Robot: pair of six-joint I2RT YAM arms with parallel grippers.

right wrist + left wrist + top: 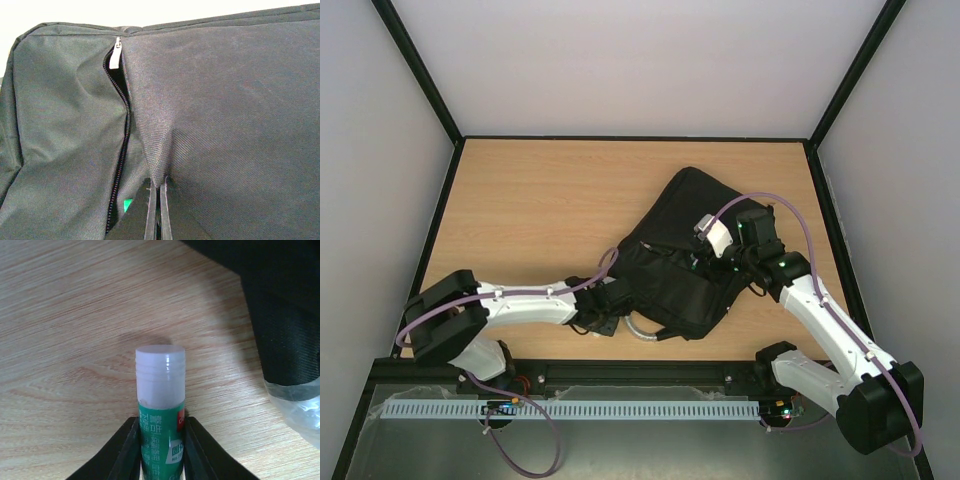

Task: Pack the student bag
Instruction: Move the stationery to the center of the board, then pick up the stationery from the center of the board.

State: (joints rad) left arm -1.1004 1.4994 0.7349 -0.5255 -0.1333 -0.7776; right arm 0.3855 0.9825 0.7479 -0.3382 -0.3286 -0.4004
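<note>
The student bag [675, 250], black fabric, lies on the wooden table right of centre. A glue stick [160, 400] with a green label and a white cap is clamped between the fingers of my left gripper [161, 452], just above the wood near the bag's lower left corner [280, 315]. My left gripper [605, 318] sits beside the bag's grey curved handle [642, 333]. My right gripper [158, 200] is shut on a pinched fold of the bag's fabric [225, 100], right beside an open zip [120, 150] with a silver pull [116, 52].
A black frame and grey walls ring the table [540, 210]. The translucent handle [300, 412] lies close on the right of the glue stick. A small green patch [127, 204] shows inside the zip opening.
</note>
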